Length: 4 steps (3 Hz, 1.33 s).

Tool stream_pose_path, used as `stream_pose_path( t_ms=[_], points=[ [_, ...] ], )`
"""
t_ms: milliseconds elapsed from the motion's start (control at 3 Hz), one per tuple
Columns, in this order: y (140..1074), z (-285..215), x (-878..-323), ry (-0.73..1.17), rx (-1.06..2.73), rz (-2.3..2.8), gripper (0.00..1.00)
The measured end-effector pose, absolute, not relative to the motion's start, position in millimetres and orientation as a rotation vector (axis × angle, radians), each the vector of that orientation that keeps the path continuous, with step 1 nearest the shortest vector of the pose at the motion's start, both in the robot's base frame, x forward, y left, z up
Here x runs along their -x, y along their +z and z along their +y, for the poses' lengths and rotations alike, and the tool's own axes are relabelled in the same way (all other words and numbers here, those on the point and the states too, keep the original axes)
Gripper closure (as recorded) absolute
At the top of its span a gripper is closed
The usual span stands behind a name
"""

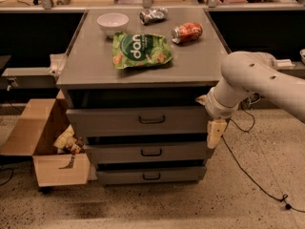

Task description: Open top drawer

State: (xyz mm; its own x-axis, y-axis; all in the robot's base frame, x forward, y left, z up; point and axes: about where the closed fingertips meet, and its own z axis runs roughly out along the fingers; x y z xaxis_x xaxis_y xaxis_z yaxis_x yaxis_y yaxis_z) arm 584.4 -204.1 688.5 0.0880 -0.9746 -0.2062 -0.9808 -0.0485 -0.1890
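The top drawer (pixel 138 121) is the tallest grey front of three in the grey cabinet, with a small black bar handle (pixel 151 120) at its centre. A dark gap shows between it and the cabinet top. My gripper (pixel 215 133) hangs downward from the white arm (pixel 252 78) that reaches in from the right. It is at the cabinet's right front corner, level with the right end of the top drawer's front and well right of the handle. It holds nothing that I can see.
Two shallower drawers (pixel 148 152) sit below. On the cabinet top (pixel 90 63) lie a green chip bag (pixel 140 50), a white bowl (pixel 112 22), a red can (pixel 187 32) and a crumpled silver bag (pixel 153 15). An open cardboard box (pixel 45 144) stands on the left. A cable (pixel 248 173) runs over the floor on the right.
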Motion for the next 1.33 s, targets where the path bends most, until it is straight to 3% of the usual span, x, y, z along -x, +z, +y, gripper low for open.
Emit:
stream_pose_path(
  t_ms=[333,667,1333],
  points=[
    [668,-192,-616,0.08,2.094,1.941,0.03],
    [658,-179,-629,0.119,2.117,1.925,0.26],
    [656,-168,-630,0.148,2.141,1.899,0.88]
  ],
)
